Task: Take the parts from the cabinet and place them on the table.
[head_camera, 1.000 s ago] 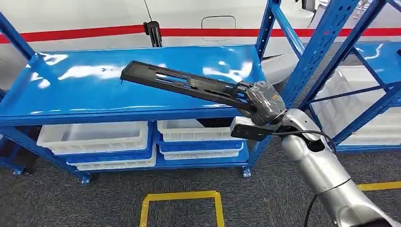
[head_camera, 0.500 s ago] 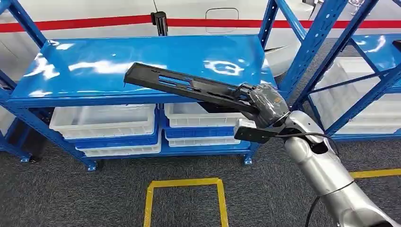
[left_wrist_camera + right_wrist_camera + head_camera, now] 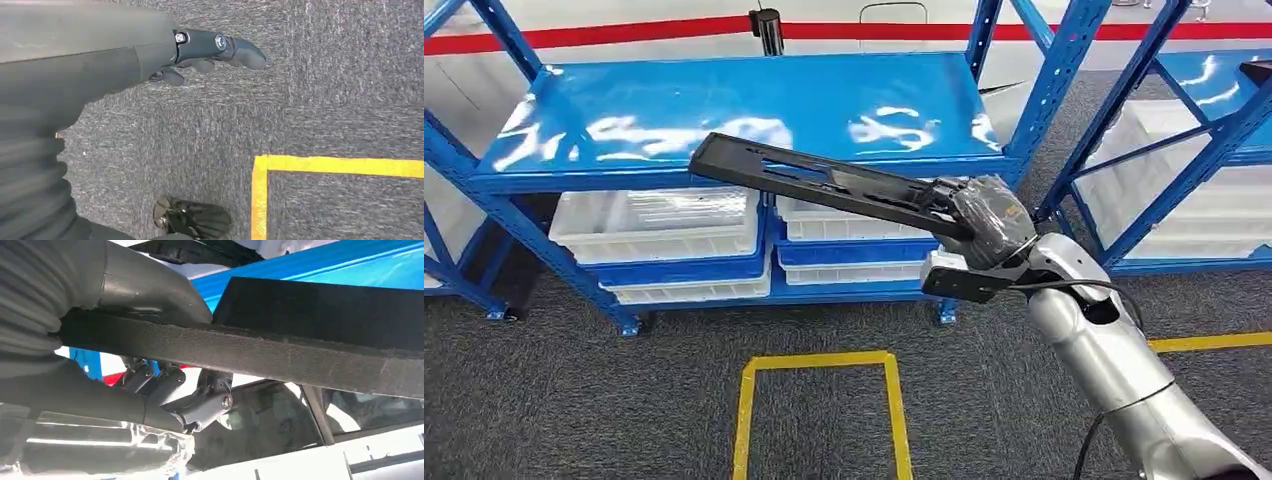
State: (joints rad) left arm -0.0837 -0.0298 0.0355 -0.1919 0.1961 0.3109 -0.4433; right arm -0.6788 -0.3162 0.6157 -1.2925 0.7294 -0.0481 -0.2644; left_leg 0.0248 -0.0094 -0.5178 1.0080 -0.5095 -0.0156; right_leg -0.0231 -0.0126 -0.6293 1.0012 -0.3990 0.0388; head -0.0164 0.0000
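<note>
My right hand grips one end of a long black slotted part. The part sticks out to the left, level with the front edge of the blue cabinet shelf. In the right wrist view the thumb and fingers wrap the part's black bar. My left hand hangs over the grey carpet with its fingers loosely extended and nothing in it.
White bins sit on the cabinet's lower shelves. A second blue rack with white bins stands to the right. Yellow tape marks a rectangle on the grey carpet in front. A blue upright post stands close to my right hand.
The whole view has shifted: the cabinet has slid up and away in the picture. The part, still held by my right hand, has come off the shelf top to its front edge.
</note>
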